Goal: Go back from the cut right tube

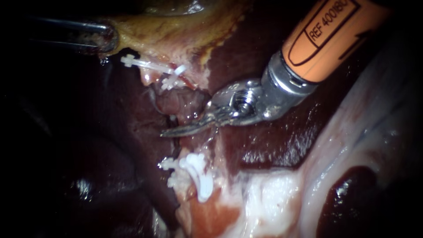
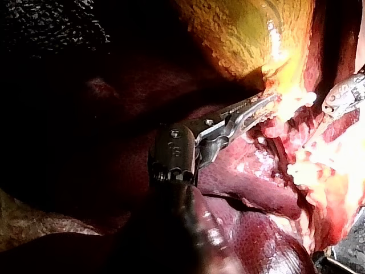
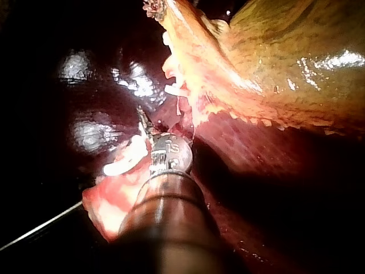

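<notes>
- Right instrument (image 1: 176, 130) comes in from the upper right; its pincer is closed and empty, between the upper clips (image 1: 169, 75) and lower clips (image 1: 196, 174), just under the cut tube (image 1: 178, 103).
- Left instrument (image 1: 105, 40), upper left, has its pincer clamped on the gallbladder (image 1: 176, 26) edge.
- Left wrist: left instrument (image 2: 259, 105) grips the gallbladder (image 2: 245, 34); right instrument (image 2: 342, 97) lies beyond.
- Right wrist: right instrument (image 3: 144, 121) tips lie near the gallbladder's (image 3: 274, 63) ragged edge.

Two instruments: left instrument (image 1: 105, 40) and right instrument (image 1: 178, 130); one gallbladder (image 1: 176, 31); one liver (image 1: 269, 141); two clusters of clips (image 1: 154, 67).
</notes>
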You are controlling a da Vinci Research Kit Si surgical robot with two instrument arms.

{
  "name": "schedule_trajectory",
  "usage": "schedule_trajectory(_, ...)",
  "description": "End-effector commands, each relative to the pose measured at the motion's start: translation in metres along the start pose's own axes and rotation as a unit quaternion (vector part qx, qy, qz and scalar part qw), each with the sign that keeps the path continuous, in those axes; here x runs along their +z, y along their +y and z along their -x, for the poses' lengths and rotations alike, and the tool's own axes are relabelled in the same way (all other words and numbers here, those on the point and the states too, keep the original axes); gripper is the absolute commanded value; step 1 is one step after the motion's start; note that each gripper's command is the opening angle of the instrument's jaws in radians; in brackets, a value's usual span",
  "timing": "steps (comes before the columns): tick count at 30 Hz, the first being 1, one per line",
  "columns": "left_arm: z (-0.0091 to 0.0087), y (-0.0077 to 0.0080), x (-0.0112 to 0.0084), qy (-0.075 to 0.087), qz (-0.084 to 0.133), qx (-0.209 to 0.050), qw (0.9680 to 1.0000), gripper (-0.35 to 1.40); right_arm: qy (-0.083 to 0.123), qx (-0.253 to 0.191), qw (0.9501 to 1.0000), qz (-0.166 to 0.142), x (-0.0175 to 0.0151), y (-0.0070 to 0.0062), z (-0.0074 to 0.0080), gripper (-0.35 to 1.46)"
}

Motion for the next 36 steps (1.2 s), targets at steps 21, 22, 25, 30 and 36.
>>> schedule_trajectory(21, 0.0002, -0.0006, 0.0, 0.0, 0.001, 0.001, 1.0, -0.35, 0.031, -0.109, 0.9864, 0.119, -0.0013, -0.0029, 0.0009, 1.43)
schedule_trajectory(22, 0.0002, -0.0006, 0.0, 0.0, 0.001, 0.001, 1.0, -0.35, 0.021, -0.118, 0.9843, 0.13, -0.0015, -0.0034, 0.0011, 1.43)
schedule_trajectory(25, 0.0002, -0.0006, 0.0, 0.0, 0.001, 0.001, 1.0, -0.35, -0.018, -0.146, 0.9758, 0.162, -0.0026, -0.0046, 0.0019, 1.43)
schedule_trajectory(30, 0.0003, -0.0006, 0.0, 0.0, 0.0, 0.001, 1.0, -0.35, -0.057, -0.168, 0.9644, 0.196, -0.0059, -0.0054, 0.0031, 1.43)
schedule_trajectory(36, 0.0004, -0.0007, 0.0, 0.0, 0.001, 0.001, 1.0, -0.35, -0.064, -0.184, 0.9558, 0.22, -0.0107, -0.0061, 0.0053, 1.43)
